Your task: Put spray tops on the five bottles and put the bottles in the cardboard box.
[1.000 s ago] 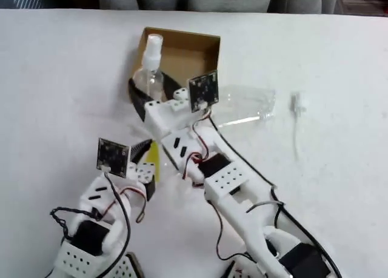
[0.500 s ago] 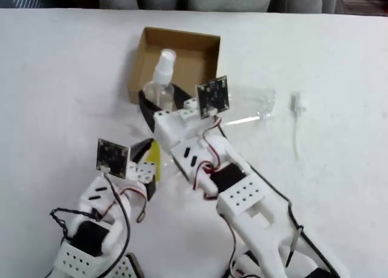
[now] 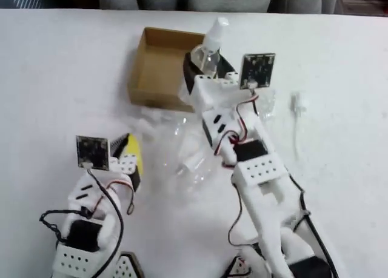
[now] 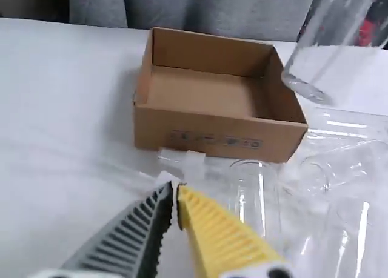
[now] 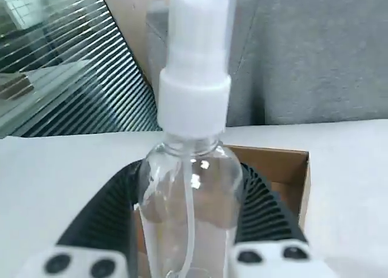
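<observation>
Right tool [image 5: 188,205] grips a capped bottle [image 3: 210,52] near the cardboard box [image 3: 137,69]; left tool [image 4: 174,193] closed.

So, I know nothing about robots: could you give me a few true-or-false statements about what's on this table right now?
1. The cardboard box is empty. True.
2. The bottle in the right arm's jaws lacks a spray top. False: a white spray top is on it.
3. The left arm's jaws hold a bottle. False: they are shut on nothing.
4. A loose spray top lies on the table. True.
</observation>
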